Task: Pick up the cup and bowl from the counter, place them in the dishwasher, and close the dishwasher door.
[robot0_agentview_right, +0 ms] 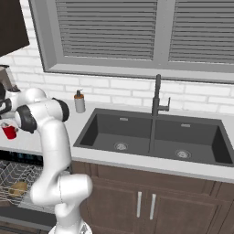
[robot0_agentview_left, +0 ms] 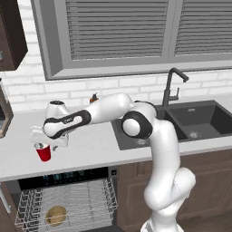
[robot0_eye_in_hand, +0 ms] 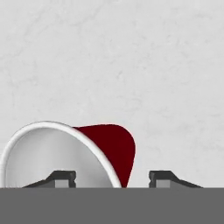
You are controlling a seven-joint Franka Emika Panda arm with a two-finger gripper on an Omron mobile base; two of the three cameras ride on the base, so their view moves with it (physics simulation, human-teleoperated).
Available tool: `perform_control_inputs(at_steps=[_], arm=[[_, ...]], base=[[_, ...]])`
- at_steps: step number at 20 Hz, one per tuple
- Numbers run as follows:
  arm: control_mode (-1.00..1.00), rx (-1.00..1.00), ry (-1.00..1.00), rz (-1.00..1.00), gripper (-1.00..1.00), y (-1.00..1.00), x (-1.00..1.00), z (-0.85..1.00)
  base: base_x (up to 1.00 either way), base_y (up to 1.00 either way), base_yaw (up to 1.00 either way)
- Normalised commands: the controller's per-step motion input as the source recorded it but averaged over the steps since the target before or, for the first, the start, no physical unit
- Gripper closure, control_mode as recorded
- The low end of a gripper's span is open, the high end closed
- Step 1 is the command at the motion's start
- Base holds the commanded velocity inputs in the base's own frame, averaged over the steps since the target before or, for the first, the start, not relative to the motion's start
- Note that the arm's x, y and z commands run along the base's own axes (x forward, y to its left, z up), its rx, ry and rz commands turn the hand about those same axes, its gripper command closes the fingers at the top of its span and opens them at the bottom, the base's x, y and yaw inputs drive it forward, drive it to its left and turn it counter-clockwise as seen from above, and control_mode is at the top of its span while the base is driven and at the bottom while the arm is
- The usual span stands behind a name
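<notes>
- The claw sits right down on the small red tapered plastic cup with the white inside. In the hand view one fingertip is inside the white rim and the other is just outside the red wall, so the cup wall is between them.
- Jaws are partway apart, straddling that wall. I honestly can't tell if they're pressing on it or not.
- The cup stands upright on the long light-grey stone-look counter, directly under the claw, near the counter's front edge.
- Below the claw, under the counter edge, the dishwasher with its black control strip is open, and its white wire rack is pulled out.
- The small shallow tan-brown wooden-looking bowl lies in that rack, well below the claw.
- Away from the claw, past the arm's elbow, is the dark grey double sink with a black tap.
- A grey soap dispenser bottle stands by the white brick wall behind the arm.
- There's a window with grey blinds above, and brown wooden cabinets under the sink.
</notes>
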Motion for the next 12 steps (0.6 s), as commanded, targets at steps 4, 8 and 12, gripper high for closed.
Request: perform_control_inputs(at_steps=[4, 8, 12], arm=[[-1.0, 0.0, 0.0, 0.0, 1.0, 0.0, -0.01, 0.0], [-1.0, 0.03, -0.06, 0.0, 1.0, -0.05, -0.3, 0.01], [-1.0, 0.04, -0.27, 0.0, 1.0, -0.24, -0.77, 0.27]], base=[[0.0, 0.0, 0.0], [0.0, 0.0, 0.0], [0.0, 0.0, 0.0]])
